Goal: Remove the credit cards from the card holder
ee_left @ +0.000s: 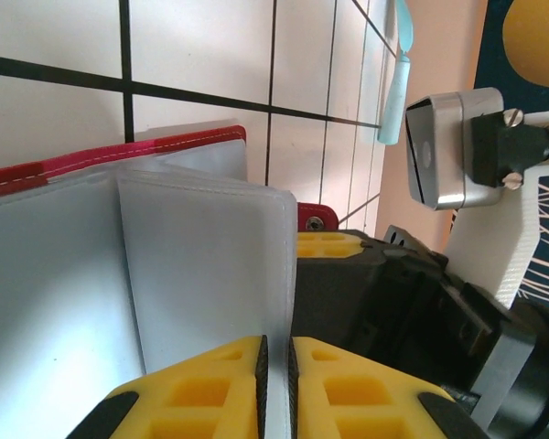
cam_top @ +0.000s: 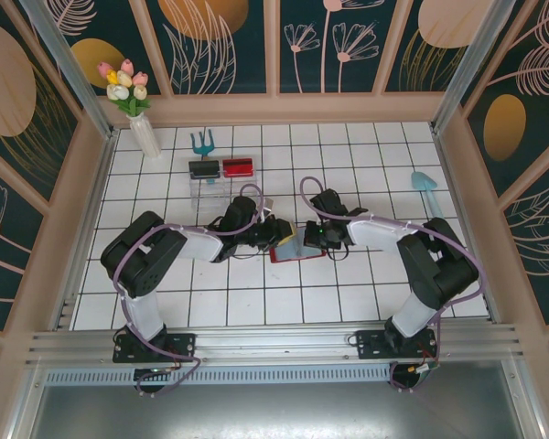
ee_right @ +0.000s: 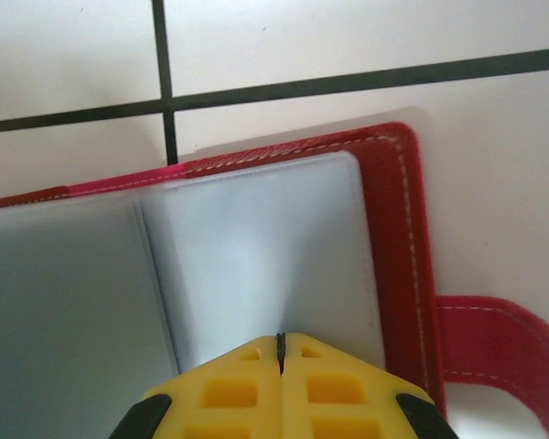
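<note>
Where both jaws meet, card holder (cam_top: 293, 251) lies open beneath.

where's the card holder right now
In the top view the card holder lies open on the tiled table near its centre, between the left pincer and the right pincer.

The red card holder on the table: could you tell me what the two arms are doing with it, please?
Both arms are working on the open card holder, which lies flat on the table. The left end effector is pinched on the edge of a grey-blue pocket leaf. The right end effector is shut, tips on the end leaf beside the tab; whether it grips that leaf is unclear.
</note>
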`<state>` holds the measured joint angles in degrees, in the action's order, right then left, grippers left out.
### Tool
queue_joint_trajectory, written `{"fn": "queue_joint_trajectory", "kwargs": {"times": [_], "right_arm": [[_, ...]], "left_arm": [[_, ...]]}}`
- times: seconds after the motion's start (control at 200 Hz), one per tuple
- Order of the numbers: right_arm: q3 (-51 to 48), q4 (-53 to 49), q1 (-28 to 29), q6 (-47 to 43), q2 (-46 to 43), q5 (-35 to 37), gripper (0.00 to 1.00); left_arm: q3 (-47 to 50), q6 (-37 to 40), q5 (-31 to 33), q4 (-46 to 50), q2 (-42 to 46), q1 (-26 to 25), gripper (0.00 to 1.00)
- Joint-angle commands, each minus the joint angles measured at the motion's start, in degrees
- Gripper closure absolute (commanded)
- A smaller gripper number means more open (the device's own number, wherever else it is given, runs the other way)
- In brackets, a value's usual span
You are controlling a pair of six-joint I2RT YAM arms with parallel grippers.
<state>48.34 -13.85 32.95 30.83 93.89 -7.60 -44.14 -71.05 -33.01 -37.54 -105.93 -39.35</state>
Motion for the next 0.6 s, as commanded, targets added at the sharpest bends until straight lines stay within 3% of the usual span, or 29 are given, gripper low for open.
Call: {"fn": "queue_joint_trajectory", "kwargs": {"times": [0.0, 0.175, 0.47, 0.596], "right_arm": [[-0.9, 0.0, -1.3, 0.9, -2.8, -1.3, 1.00], [-1.3, 0.7, -3.7, 0.5, -6.3, -4.7, 0.95], [-4.3, 5.0, -2.7, -1.9, -11.0, -13.5, 0.66], [-4.6, 5.5, -1.9, -3.0, -10.6, -15.7, 0.63]], "left_arm": [[0.9, -0.4, -0.8, -2.2, -1.0, -0.2, 0.83], [0.5, -0.3, -0.9, -1.8, -1.6, -0.2, 0.82], [-0.6, 0.1, -1.2, -0.9, -2.2, -0.3, 0.80], [-0.9, 0.1, -1.3, -0.7, -2.3, -0.2, 0.79]]}}
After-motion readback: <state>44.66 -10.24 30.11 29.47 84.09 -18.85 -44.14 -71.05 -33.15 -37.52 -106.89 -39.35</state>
